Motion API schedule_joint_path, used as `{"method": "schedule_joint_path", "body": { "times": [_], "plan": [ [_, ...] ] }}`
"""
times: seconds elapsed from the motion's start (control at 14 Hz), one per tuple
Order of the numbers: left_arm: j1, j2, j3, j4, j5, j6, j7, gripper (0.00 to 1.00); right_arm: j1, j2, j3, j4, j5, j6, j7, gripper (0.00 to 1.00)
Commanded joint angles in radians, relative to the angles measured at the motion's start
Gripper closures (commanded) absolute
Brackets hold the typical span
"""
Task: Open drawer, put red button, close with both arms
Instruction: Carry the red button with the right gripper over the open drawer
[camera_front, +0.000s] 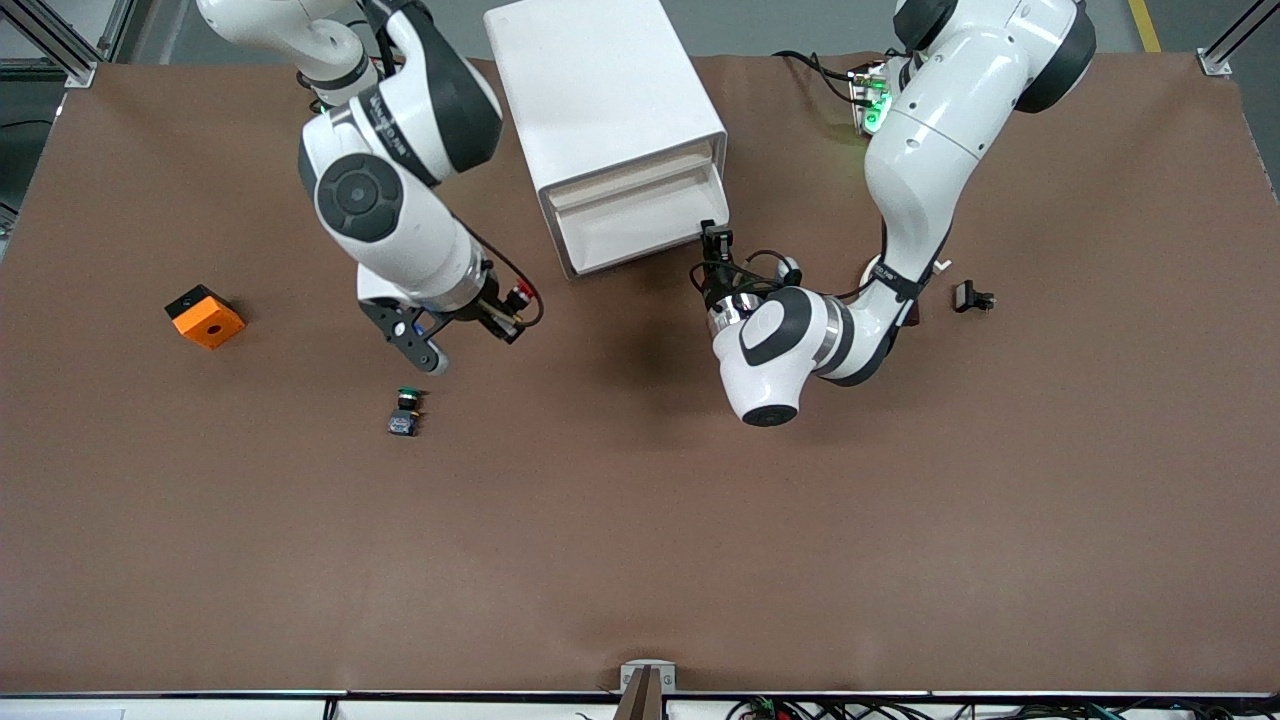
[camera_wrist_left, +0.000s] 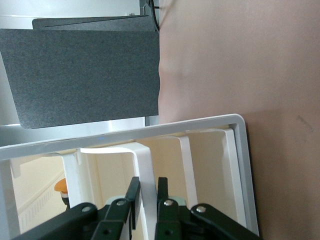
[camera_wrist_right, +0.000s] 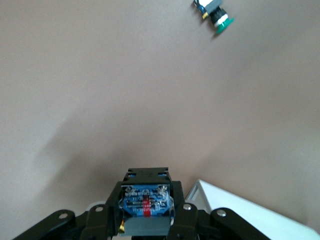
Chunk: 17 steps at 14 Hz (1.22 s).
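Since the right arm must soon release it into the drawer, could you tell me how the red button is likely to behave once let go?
The red button looks small and rigid, so probably light. Its round cap could let it roll a bit on landing. The blocky body, clamped in the right gripper, should stop it quickly.

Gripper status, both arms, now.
Left gripper: shut on the drawer front.
Right gripper: shut on the red button, over the table.

Both arms (camera_front: 930, 130) are glossy white with rounded shells and black joint bands. Thin black cables loop at the wrists. A green light glows near the upper right of the frame. The black fingers (camera_wrist_left: 134, 200) carry silver screws.
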Motion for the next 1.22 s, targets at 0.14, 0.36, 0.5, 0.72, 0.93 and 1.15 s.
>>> {"method": "schedule_joint_path", "body": {
  "times": [0.14,0.36,0.5,0.72,0.93,1.15],
  "plan": [
    [0.034,0.0,0.006,0.028,0.051,-0.014,-0.008,0.83,0.057,-0.007,-0.011,0.086,0.013,-0.095,0.191,1.0],
    [0.049,0.001,0.007,0.031,0.052,-0.012,-0.008,0.83,0.143,-0.001,-0.011,0.082,0.004,-0.069,0.389,1.0],
    [0.061,0.001,0.006,0.04,0.057,-0.014,-0.008,0.83,0.183,0.0,-0.011,0.081,0.005,-0.067,0.472,1.0],
    [0.077,0.0,0.006,0.043,0.074,-0.014,-0.007,0.83,0.246,0.002,-0.011,0.078,0.004,-0.067,0.591,1.0],
    [0.091,0.001,0.006,0.057,0.074,-0.014,-0.007,0.82,0.31,0.005,-0.012,0.076,-0.01,-0.05,0.711,1.0],
    [0.101,0.001,0.007,0.072,0.075,-0.014,-0.007,0.82,0.345,0.01,-0.011,0.072,-0.013,-0.018,0.789,1.0]
  ]
}}
